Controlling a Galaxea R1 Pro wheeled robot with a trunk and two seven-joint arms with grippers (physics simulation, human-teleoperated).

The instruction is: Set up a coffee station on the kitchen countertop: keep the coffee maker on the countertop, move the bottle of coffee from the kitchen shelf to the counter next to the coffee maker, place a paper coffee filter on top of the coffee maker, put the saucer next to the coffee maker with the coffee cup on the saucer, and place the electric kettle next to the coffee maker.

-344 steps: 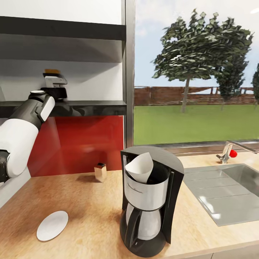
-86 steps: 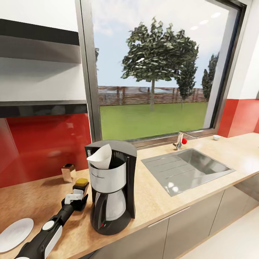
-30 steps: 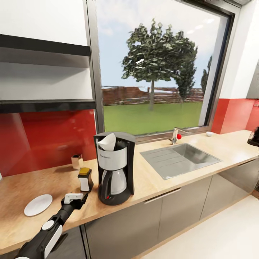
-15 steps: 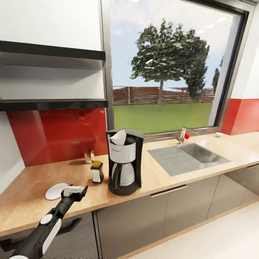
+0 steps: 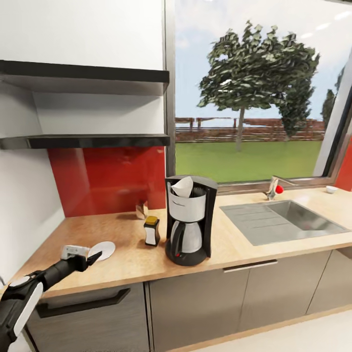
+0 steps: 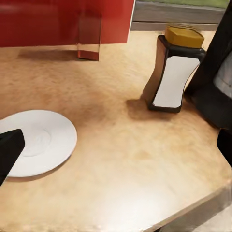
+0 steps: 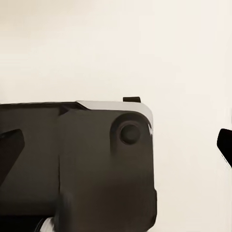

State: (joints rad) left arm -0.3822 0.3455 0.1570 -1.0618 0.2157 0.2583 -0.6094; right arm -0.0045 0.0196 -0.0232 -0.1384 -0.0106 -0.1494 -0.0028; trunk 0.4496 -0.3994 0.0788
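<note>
Kitchen scene with a long beige wood-look tabletop (image 5: 122, 234) running left to right under a large window. Near its middle stands the coffee maker (image 5: 190, 226), tall and black with a silver-grey front and a metal carafe. The white paper coffee filter (image 5: 183, 187) sits in its top, tilted to the left. Just left of the machine, close but apart from it, the bottle of coffee (image 5: 151, 231) stands upright with its yellow cap on; the left wrist view shows it (image 6: 175, 70) with a whitish label, beside the dark body of the machine.

Farther left on the tabletop, near the front edge, lies the saucer (image 5: 102, 250), flat and bare. The left hand (image 5: 84, 257) reaches in from the left at the end of a black and white arm and hovers beside the saucer, overlapping its left edge in the head view. It holds nothing, and its fingers appear spread; one dark fingertip (image 6: 9, 150) shows over the saucer's (image 6: 41, 142) edge in the left wrist view.

A small clear glass (image 5: 142, 210) stands far back against the red wall panel. The kitchen shelf (image 5: 85, 141), a thin black board, hangs above it. A steel sink (image 5: 283, 222) lies to the right.

The right hand's state cannot be told; its wrist view shows dark robot bodywork against a pale surface.
</note>
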